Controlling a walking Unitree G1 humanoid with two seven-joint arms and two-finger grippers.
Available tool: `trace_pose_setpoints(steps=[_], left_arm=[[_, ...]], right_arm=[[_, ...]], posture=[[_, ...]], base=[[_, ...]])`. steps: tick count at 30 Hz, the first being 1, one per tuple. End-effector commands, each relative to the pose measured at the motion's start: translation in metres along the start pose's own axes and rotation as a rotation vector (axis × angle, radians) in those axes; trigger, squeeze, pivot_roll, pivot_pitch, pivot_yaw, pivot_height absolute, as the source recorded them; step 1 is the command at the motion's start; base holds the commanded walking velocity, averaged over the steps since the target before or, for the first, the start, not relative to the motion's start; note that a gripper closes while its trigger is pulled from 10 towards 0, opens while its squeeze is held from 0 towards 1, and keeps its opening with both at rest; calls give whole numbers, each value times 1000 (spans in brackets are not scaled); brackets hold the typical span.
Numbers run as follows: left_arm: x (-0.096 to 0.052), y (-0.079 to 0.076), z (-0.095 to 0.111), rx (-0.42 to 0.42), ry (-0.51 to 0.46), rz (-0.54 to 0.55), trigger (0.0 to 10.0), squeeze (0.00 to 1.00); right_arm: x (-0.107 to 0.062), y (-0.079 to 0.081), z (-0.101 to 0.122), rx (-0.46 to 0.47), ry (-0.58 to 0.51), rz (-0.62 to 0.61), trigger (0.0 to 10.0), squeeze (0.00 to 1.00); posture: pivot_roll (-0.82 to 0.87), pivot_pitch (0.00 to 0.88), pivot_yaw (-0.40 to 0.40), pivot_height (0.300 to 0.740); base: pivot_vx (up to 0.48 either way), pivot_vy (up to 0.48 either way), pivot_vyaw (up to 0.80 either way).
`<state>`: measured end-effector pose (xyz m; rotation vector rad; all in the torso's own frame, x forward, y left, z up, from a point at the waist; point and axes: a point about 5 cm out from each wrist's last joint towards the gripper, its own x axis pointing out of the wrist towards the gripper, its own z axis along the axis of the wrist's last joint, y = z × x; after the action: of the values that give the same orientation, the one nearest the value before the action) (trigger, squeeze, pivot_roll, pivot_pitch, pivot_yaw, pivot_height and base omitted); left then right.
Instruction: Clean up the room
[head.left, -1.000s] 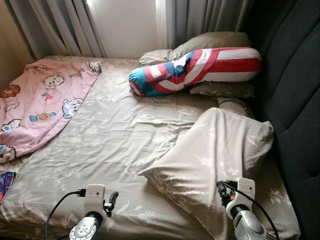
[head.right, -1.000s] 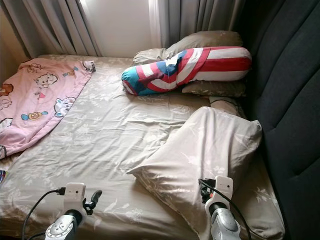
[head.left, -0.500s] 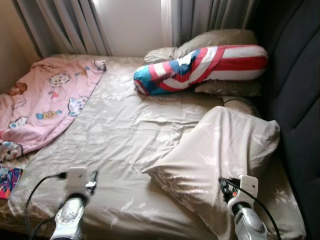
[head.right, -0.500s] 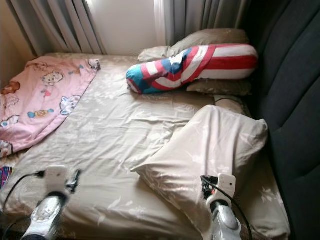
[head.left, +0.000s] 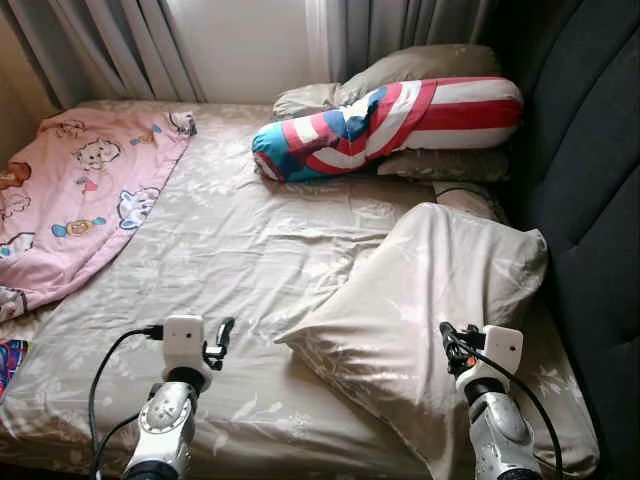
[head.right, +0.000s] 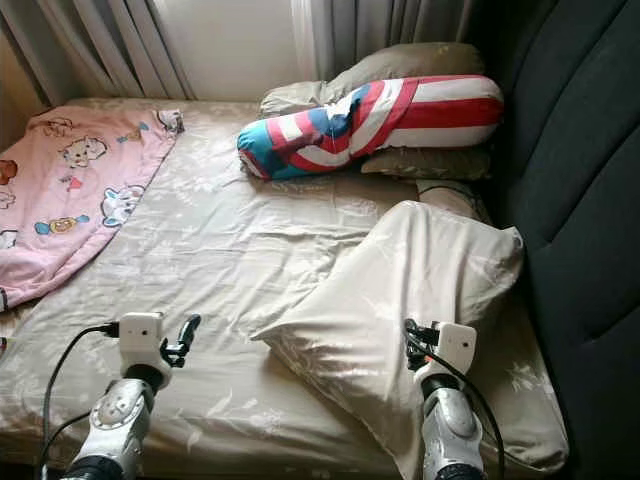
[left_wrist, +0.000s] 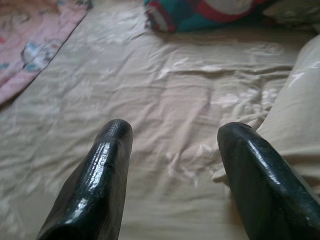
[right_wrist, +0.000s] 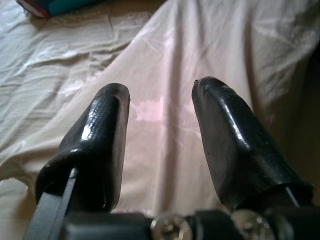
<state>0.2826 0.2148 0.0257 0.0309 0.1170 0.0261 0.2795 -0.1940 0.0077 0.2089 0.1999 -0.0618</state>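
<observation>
A beige floral pillow (head.left: 430, 300) lies askew at the centre right of the head view, on a bed (head.left: 240, 250) with a wrinkled beige sheet, its far corner leaning toward the dark padded headboard (head.left: 590, 200). The right gripper (right_wrist: 160, 107) hovers over the pillow's near edge at lower right, its two black fingers spread apart with nothing between them — only pillow fabric beyond. The left gripper (left_wrist: 172, 137) sits at lower left above bare sheet, fingers likewise apart and empty, the pillow's corner just beside it to the right. A striped red, white and blue bolster (head.left: 390, 120) rests on flat pillows at the upper centre, and a pink cartoon blanket (head.left: 70, 190) is spread across the upper left.
</observation>
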Motion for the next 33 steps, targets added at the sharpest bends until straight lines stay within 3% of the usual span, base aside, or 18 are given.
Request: trace_pose_setpoints(steps=[1,6,20,21,22,27,31,33], left_arm=[[-3,3,-1,-5,-10,1,10000,0],[-2,-3,3,-14,-34,-21,10000,0],[-4,1,9,8,-68,-47,10000,0],[-4,0,9,9,-68,-51,10000,0],[-3,-3,11,7,-75,-61,10000,0],[-3,-6,13,36,-80,-82,10000,0],[2,1,24,65,-118,-71,10000,0],[10,13,44,88,-178,-49,10000,0]], right_arm=[[0,1,4,-1,-26,9,10000,0],[-2,-1,5,-5,-52,10,10000,0],[-5,3,4,-7,-72,-5,10000,0],[-6,2,4,-1,-76,-9,10000,86],[-7,2,3,6,-81,-4,10000,1000],[-9,1,2,1,-76,-3,10000,1000],[-8,0,3,-7,-75,-3,10000,1000],[-6,-1,6,-10,-76,-2,10000,1000]], posture=[[-2,98,-13,740],[4,100,-12,740],[-11,92,19,740],[-9,92,18,740],[-12,91,17,740],[-11,84,10,740],[-6,72,4,740],[8,63,-4,740]], base=[[0,0,0],[0,0,0],[0,0,0],[0,0,0],[0,0,0],[0,0,0],[0,0,0],[0,0,0]])
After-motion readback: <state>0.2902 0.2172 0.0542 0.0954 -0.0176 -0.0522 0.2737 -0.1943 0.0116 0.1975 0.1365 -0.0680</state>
